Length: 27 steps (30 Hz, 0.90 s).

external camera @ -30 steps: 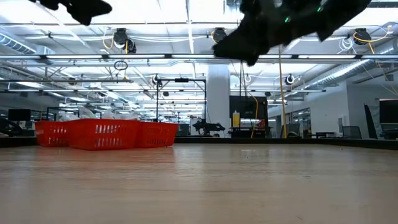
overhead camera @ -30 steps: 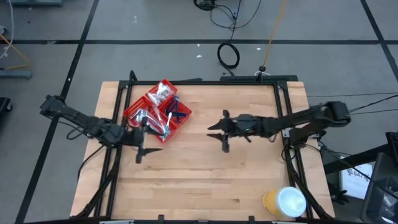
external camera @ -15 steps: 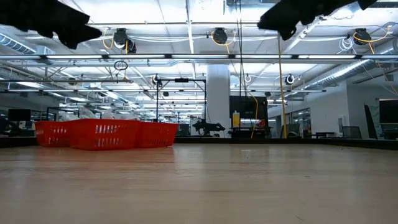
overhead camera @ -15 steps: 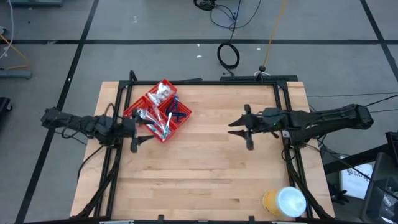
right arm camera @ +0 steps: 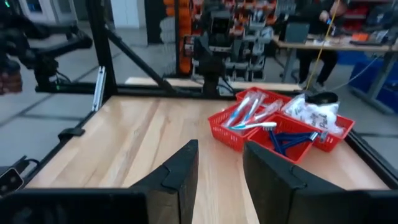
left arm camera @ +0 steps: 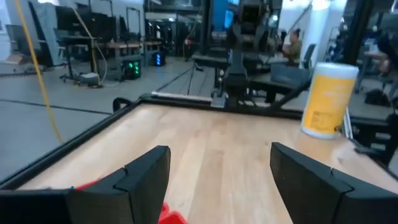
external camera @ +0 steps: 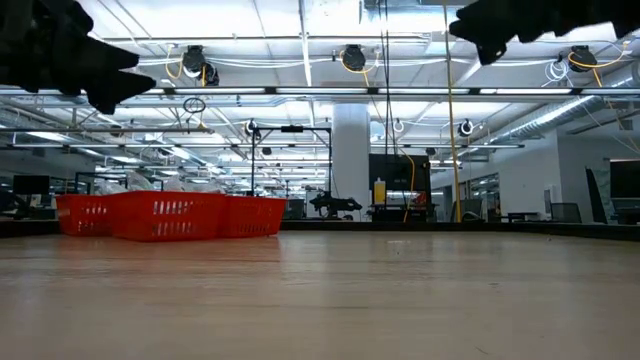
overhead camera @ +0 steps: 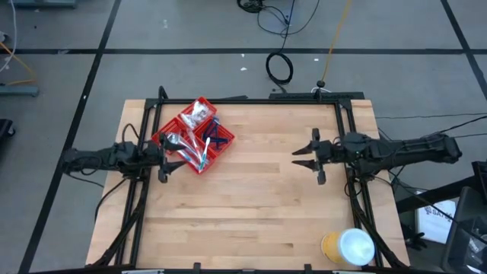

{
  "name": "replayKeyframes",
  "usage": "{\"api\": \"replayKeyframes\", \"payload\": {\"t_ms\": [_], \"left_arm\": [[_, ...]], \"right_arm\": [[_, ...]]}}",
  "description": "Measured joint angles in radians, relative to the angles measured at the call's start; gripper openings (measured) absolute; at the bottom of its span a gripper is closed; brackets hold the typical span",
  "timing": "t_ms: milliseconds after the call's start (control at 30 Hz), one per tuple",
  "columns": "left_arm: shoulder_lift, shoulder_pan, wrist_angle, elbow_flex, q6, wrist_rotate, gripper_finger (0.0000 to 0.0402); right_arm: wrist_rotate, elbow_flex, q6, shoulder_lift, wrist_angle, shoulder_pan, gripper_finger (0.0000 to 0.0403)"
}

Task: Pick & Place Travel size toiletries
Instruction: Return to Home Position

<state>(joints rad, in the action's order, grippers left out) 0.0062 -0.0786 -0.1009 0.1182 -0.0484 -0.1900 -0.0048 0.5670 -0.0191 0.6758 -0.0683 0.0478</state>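
From my station I see the red, grid-walled plastic compartment tray (overhead camera: 201, 100) sitting askew near the far left corner of the pale butcher-block wooden table (overhead camera: 251, 205), with the travel size toiletries sorted inside it: thin blue-and-white toothbrushes (right arm camera: 249, 111) bundled in one long bin with one lying across a divider, dark blue stick-like pieces (right arm camera: 292, 138) crossed in the next bin, and white crinkly packets (right arm camera: 313, 112) heaped in the end bin. My left gripper (overhead camera: 163, 158) hangs clear above the table just beside the tray's near edge, its matte black fingers (left arm camera: 146, 177) spread wide with nothing between them. My right gripper (overhead camera: 313, 156) floats over the right half of the boards, well apart from the tray, its blocky fingers (right arm camera: 180, 169) a narrow gap apart and also empty. A large yellow canister with a white top (overhead camera: 348, 247) stands upright at the near right corner
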Motion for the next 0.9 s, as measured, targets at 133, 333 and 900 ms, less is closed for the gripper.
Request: {"api": "replayKeyframes", "payload": {"t_ms": [133, 333, 900], "left_arm": [[0.0, 0.019, 0.045, -0.056, -0.015, 0.007, 0.0271], [0.008, 0.039, 0.153, -0.102, -0.009, 0.027, 0.0271], [0.007, 0.046, 0.141, -0.102, -0.017, 0.063, 0.0271]], "right_arm": [[0.0, -0.114, 0.007, -0.075, -0.131, 0.0, 0.0116], [0.0, -0.262, 0.011, -0.12, -0.315, 0.0, 0.0116], [-0.05, -0.38, -0.01, -0.523, -0.166, 0.0, 0.0116]]}}
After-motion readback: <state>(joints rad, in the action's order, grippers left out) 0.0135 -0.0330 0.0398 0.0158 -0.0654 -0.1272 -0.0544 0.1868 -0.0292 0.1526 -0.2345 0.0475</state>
